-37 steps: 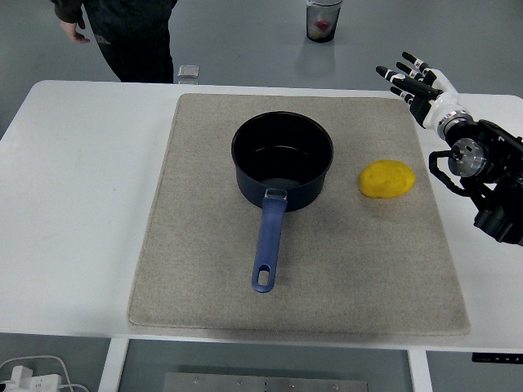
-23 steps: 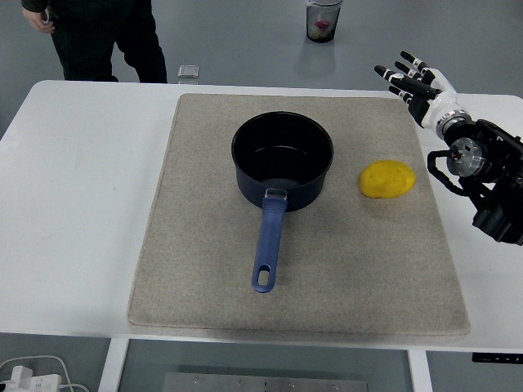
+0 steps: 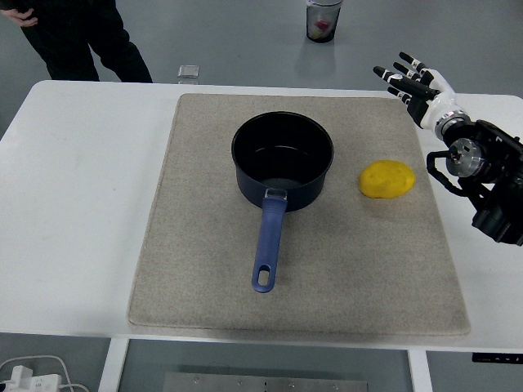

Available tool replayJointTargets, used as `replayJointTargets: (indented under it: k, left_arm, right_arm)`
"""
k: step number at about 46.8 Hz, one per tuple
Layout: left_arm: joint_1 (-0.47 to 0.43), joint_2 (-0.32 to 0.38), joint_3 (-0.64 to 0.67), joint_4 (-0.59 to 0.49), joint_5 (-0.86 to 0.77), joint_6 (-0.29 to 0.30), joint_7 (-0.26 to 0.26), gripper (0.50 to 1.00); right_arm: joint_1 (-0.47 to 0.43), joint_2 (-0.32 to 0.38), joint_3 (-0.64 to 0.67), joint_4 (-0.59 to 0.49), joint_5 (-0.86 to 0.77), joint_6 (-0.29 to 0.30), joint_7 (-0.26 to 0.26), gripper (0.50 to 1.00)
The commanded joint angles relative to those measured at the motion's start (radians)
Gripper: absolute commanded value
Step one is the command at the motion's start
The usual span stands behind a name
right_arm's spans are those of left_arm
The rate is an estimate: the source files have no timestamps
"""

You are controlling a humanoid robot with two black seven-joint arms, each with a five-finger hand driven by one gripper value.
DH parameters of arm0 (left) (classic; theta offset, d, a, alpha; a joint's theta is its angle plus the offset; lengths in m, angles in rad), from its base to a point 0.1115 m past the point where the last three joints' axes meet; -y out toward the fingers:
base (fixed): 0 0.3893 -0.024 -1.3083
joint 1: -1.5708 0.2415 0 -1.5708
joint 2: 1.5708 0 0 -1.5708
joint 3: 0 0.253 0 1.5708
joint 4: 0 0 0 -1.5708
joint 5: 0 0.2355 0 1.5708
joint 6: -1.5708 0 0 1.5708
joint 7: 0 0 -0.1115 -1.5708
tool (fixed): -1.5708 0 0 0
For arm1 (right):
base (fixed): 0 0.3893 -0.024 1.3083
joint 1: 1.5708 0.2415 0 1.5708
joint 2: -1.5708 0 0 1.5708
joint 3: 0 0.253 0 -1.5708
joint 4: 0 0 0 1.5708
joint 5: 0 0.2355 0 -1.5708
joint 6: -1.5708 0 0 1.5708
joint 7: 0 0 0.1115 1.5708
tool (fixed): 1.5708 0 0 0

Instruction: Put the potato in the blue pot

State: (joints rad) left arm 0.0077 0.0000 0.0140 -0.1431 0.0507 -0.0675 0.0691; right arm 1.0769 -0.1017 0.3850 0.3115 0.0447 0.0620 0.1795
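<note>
Yellow oval potato (image 3: 387, 180) beside round blue pot (image 3: 282, 159).

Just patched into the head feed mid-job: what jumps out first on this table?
The dark blue pot sits mid-mat on the beige mat, empty as far as I can see, its blue handle pointing toward the near edge. Right of it, apart from the pot, lies the bright yellow potato. The right hand hangs beyond the mat's far right corner, fingers spread, holding nothing.
</note>
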Motion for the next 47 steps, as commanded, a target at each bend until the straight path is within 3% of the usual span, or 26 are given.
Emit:
replayJointTargets:
  k: [1, 17, 27, 35, 47]
  left_arm:
    - [0.0, 0.0, 0.001, 0.0, 0.0, 0.0, 0.0, 0.996]
    - [0.0, 0.0, 0.0, 0.002, -0.002, 0.0, 0.0, 0.996]
    - [0.0, 0.0, 0.0, 0.002, -0.002, 0.0, 0.0, 0.996]
    - [0.0, 0.0, 0.0, 0.003, -0.002, 0.0, 0.0, 0.996]
    - [0.0, 0.0, 0.001, 0.005, -0.002, 0.0, 0.0, 0.996]
  right_arm:
    - [0.0, -0.003, -0.001, 0.0, -0.008, 0.004, 0.0, 0.95]
    - [0.0, -0.016, -0.014, 0.015, -0.017, 0.056, -0.002, 0.95]
    - [0.0, -0.047, -0.057, 0.031, -0.123, 0.107, -0.002, 0.95]
    - [0.0, -0.113, -0.13, 0.075, -0.201, 0.15, -0.002, 0.95]
    - [0.006, -0.274, -0.205, 0.19, -0.292, 0.243, 0.0, 0.95]
